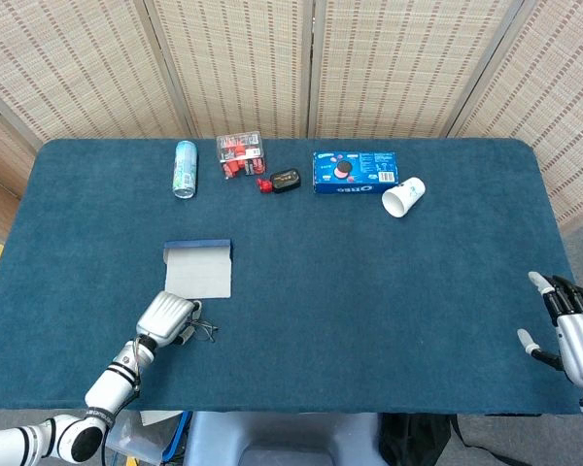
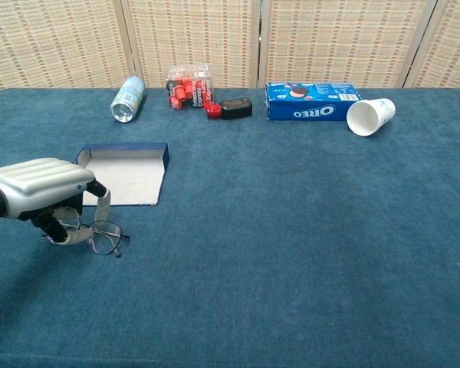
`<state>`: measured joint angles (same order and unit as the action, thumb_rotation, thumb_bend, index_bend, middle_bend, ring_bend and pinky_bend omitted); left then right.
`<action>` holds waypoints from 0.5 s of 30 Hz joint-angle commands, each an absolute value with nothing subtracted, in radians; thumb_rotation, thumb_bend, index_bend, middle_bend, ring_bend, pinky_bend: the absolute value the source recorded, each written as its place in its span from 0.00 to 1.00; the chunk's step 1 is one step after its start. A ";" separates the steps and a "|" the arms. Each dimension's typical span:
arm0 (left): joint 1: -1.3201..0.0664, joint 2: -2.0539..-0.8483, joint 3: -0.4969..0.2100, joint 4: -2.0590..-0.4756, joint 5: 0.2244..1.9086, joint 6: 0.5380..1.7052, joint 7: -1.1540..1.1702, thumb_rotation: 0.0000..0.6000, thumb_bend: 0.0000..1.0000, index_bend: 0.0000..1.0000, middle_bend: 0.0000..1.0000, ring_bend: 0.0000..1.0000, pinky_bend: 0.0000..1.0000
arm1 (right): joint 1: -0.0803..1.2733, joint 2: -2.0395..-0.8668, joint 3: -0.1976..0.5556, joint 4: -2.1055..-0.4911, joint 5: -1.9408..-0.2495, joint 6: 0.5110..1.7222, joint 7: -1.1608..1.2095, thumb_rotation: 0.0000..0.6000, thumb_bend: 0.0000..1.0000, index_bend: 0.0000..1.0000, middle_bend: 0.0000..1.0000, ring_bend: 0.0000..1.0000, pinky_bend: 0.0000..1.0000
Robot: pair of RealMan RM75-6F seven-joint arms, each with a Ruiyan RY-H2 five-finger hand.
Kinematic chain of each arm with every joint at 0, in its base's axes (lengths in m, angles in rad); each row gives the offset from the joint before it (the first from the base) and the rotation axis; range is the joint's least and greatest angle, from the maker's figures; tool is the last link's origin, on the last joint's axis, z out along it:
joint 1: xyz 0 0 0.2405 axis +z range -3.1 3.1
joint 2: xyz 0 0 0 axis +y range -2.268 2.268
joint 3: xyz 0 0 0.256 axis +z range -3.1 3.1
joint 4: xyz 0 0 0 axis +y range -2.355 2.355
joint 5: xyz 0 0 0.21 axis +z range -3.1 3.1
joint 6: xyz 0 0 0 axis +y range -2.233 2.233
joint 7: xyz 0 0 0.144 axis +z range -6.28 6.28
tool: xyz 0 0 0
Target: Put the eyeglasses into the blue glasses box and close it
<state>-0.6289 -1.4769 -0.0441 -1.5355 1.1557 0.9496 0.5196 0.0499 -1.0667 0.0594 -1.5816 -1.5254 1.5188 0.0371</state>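
The left hand [image 2: 40, 192] curls over the glasses [image 2: 100, 236], apparently pinching one end, just short of the open box [image 2: 126, 178]; a weak hold could drop them on the cloth. The right hand [image 1: 573, 333] idles, fingers spread.

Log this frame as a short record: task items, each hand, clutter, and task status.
glasses: on the cloth, just in front of the box, partly under the left hand
box: open, lid up, nothing inside
left hand: fingers curled around the glasses; firm grip cannot be confirmed
right hand: idle at the table's right edge, fingers apart, holding nothing
back row: can, batteries, Oreo box, tipped cup
status: glasses not yet in box
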 commanded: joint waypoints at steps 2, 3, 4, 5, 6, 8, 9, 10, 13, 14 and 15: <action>-0.629 -1.476 -0.042 -1.538 1.154 0.952 0.517 1.00 0.41 0.55 1.00 1.00 1.00 | 0.047 -1.066 0.060 -1.582 -1.524 1.523 0.038 1.00 0.28 0.07 0.16 0.10 0.15; -0.629 -1.476 -0.041 -1.538 1.154 0.953 0.516 1.00 0.41 0.56 1.00 1.00 1.00 | 0.046 -1.066 0.060 -1.582 -1.524 1.524 0.038 1.00 0.28 0.07 0.16 0.10 0.15; -0.629 -1.477 -0.041 -1.537 1.154 0.954 0.516 1.00 0.42 0.56 1.00 1.00 1.00 | 0.046 -1.066 0.060 -1.582 -1.524 1.524 0.039 1.00 0.28 0.07 0.16 0.10 0.15; -0.629 -1.478 -0.040 -1.536 1.155 0.955 0.516 1.00 0.43 0.57 1.00 1.00 1.00 | 0.046 -1.066 0.059 -1.582 -1.525 1.524 0.039 1.00 0.28 0.07 0.16 0.10 0.15; -0.630 -1.478 -0.039 -1.535 1.154 0.955 0.517 1.00 0.43 0.58 1.00 1.00 1.00 | 0.045 -1.066 0.059 -1.582 -1.525 1.524 0.038 1.00 0.28 0.07 0.16 0.10 0.15; -0.631 -1.479 -0.038 -1.535 1.153 0.956 0.516 1.00 0.44 0.59 1.00 1.00 1.00 | 0.045 -1.066 0.059 -1.582 -1.526 1.525 0.039 1.00 0.28 0.07 0.16 0.10 0.15; -0.630 -1.479 -0.038 -1.536 1.153 0.957 0.516 1.00 0.44 0.60 1.00 1.00 1.00 | 0.044 -1.066 0.059 -1.582 -1.526 1.526 0.039 1.00 0.28 0.07 0.16 0.10 0.15; -0.630 -1.479 -0.037 -1.536 1.154 0.959 0.515 1.00 0.44 0.60 1.00 1.00 1.00 | 0.044 -1.066 0.059 -1.582 -1.525 1.526 0.040 1.00 0.28 0.07 0.16 0.10 0.15; -0.630 -1.478 -0.037 -1.538 1.158 0.964 0.512 1.00 0.44 0.62 1.00 1.00 1.00 | 0.043 -1.066 0.059 -1.581 -1.525 1.527 0.041 1.00 0.28 0.07 0.16 0.10 0.15; -0.630 -1.476 -0.037 -1.539 1.158 0.965 0.511 1.00 0.44 0.63 1.00 1.00 1.00 | 0.043 -1.066 0.059 -1.581 -1.525 1.527 0.041 1.00 0.28 0.07 0.16 0.10 0.15; -0.630 -1.475 -0.037 -1.540 1.159 0.967 0.511 1.00 0.44 0.63 1.00 1.00 1.00 | 0.042 -1.066 0.059 -1.580 -1.526 1.528 0.042 1.00 0.28 0.07 0.16 0.10 0.15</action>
